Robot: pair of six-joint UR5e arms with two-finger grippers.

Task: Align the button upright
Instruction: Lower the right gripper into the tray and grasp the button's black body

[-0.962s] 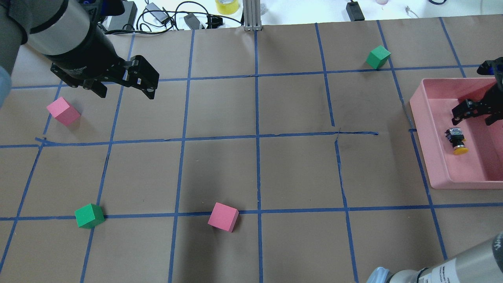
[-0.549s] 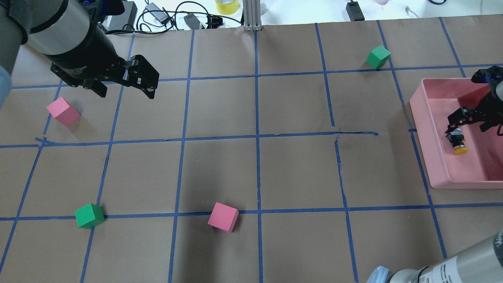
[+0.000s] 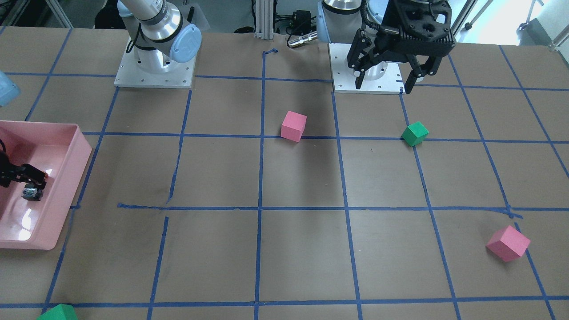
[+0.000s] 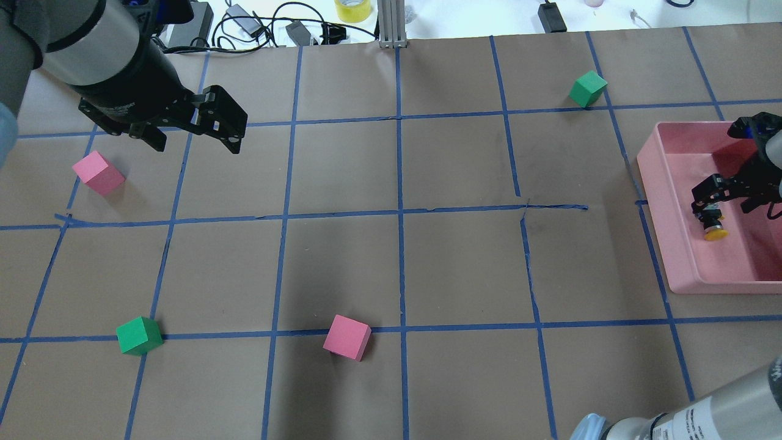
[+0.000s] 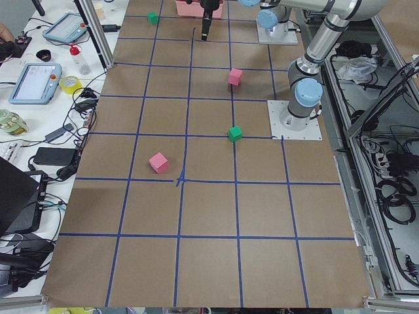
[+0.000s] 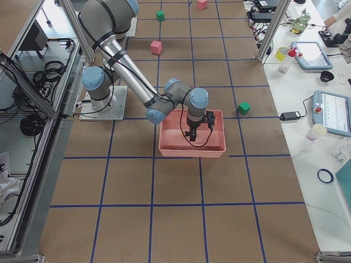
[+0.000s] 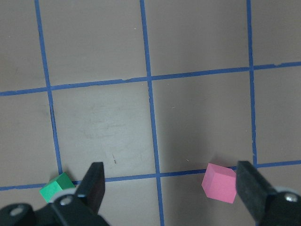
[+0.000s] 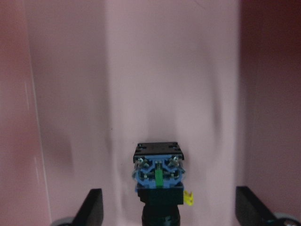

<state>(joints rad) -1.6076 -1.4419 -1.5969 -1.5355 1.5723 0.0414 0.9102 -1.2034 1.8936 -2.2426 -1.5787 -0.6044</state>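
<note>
The button [image 4: 712, 225] lies on its side in the pink tray [image 4: 652, 177], its yellow cap toward the near side. It also shows in the front view [image 3: 31, 192]. In the right wrist view its blue-green base block [image 8: 158, 173] faces the camera. My right gripper [image 4: 726, 201] is open, low inside the tray, with its fingers wide on either side of the button [image 8: 171, 207]. My left gripper [image 4: 195, 143] is open and empty, held above the table at the far left; it also shows in the front view [image 3: 383, 85].
Foam cubes lie on the brown gridded table: pink [image 4: 98, 173] under the left gripper, green [image 4: 139, 335], pink [image 4: 347, 337], green [image 4: 588, 88] beyond the tray. Cables and a yellow tape roll [image 4: 352, 9] sit past the far edge.
My right gripper has moved toward the near side of the tray, closing in over the button's base end. The button, the cubes and the left arm have not moved.
</note>
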